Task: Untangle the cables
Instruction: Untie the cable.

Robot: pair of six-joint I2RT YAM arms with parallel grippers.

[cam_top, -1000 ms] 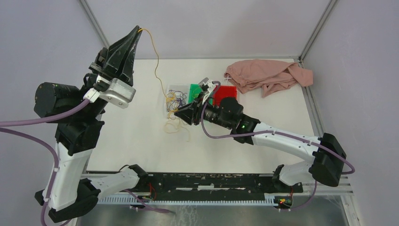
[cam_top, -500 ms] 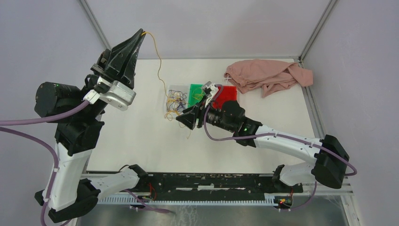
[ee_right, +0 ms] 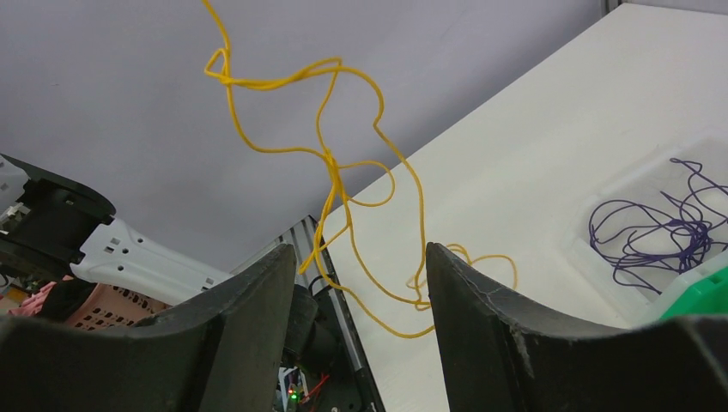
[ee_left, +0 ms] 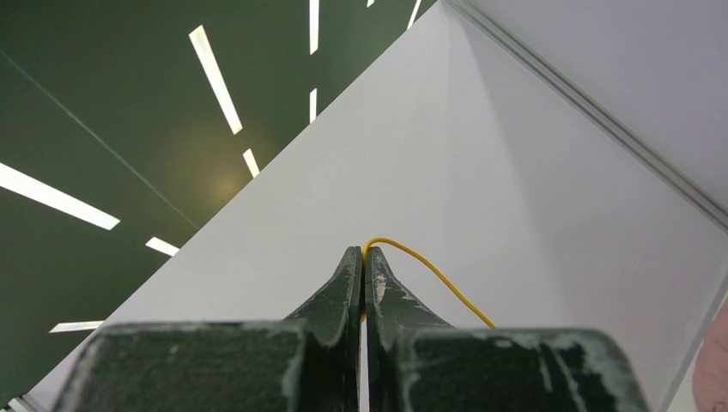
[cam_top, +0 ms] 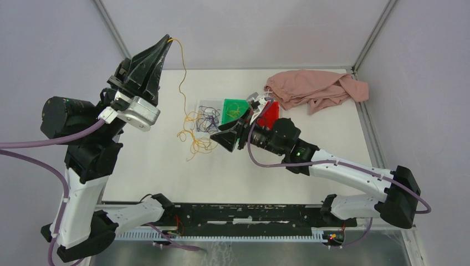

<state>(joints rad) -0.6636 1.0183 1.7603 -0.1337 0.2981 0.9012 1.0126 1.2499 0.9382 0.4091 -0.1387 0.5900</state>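
Raised high at about 11 o'clock of the table [cam_top: 310,144]: left end effector [cam_top: 166,40], tips pointing up and away, clamped fully closed on one end of a yellow cable [cam_top: 183,83]. Seen from the left wrist as two dark fingers pressed together [ee_left: 363,257], with the yellow cable [ee_left: 429,270] arching out of the pinch toward 4 o'clock. Hanging from that pinch in a slack, wavy line toward 6 o'clock, then ending in loose loops hanging above the table just at 9 o'clock of a clear tray [cam_top: 202,104]. Lying coiled inside that clear tray: purple cables [cam_top: 208,117], apart from the yellow loops as far as can be told. Lined up toward 3 o'clock of the clear tray: a green tray [cam_top: 233,106], then a red tray [cam_top: 270,115], partly hidden behind the right arm. Well above the table near its middle, at 3 o'clock of the yellow loops: right end effector [cam_top: 224,136], fingers spread well apart, gripping nothing. From the right wrist, yellow cable [ee_right: 335,172] dangling in knotted loops beyond the wide gap of the right end effector [ee_right: 360,257], purple cables [ee_right: 652,232] at 3 o'clock, a corner of the green tray [ee_right: 700,287] at 4 o'clock. Bunched at 1 o'clock of the table: a pink cloth [cam_top: 313,88].
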